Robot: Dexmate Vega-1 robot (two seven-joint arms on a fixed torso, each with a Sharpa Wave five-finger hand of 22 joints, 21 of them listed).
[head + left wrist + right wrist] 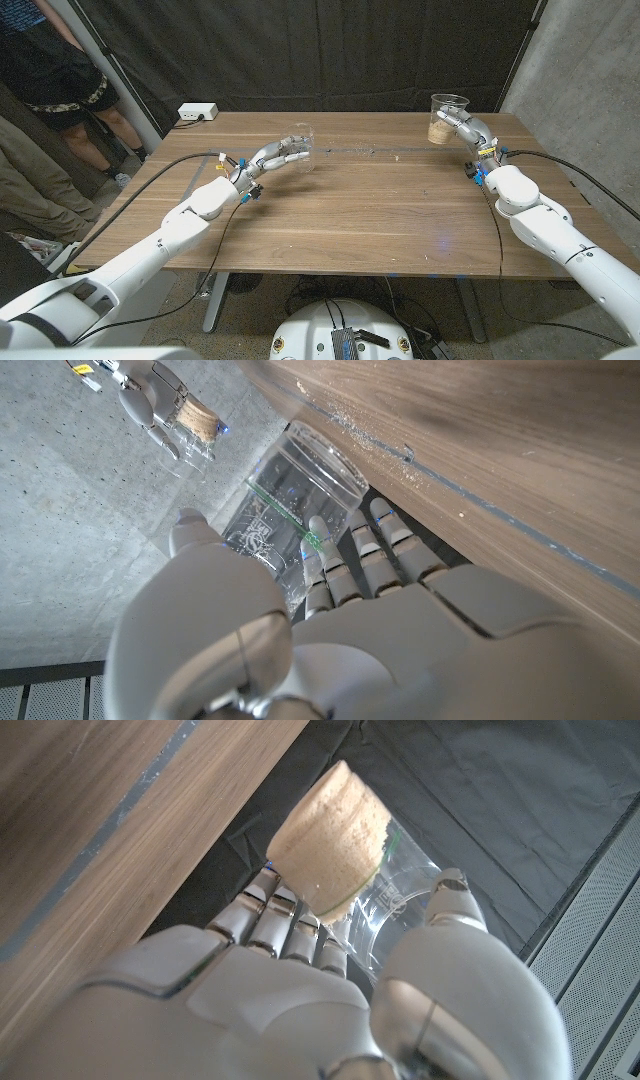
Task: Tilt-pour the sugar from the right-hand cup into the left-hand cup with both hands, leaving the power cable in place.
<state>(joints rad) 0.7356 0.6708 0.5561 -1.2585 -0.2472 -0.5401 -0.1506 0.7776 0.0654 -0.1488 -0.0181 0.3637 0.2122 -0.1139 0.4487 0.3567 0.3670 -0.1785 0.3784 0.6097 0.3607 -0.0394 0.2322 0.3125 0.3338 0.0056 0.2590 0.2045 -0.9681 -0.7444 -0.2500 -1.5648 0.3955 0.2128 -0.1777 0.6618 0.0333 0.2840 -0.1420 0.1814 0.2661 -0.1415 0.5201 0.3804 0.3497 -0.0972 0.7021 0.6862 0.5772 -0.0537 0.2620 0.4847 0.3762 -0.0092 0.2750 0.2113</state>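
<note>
— What is the left hand (268, 160) doing?

— It is wrapping its fingers (330, 565) round the empty clear cup (301, 145), thumb on one side and the rest curling round the other. In the left wrist view the cup is lying between thumb and fingers, mouth pointing away from the palm.

— And the other one?

— The right hand (470, 131) is gripping the sugar cup (447, 118) the same way — fingers (270, 920) on one side, thumb on the other, closed snug on the plastic. In the head view the cup is standing more or less upright with the brown sugar (330, 840) sitting in its base, just past the fingertips.

— Are the two cups close?

— No, they are well apart above the wooden table (370, 215).

— Anything else lying about?

— A white power strip (197, 112) is sitting at the table's far corner, well beyond the left hand's fingertips, and black cables (150, 180) are running along both arms. A person (60, 90) is standing beside the table on the left.
</note>
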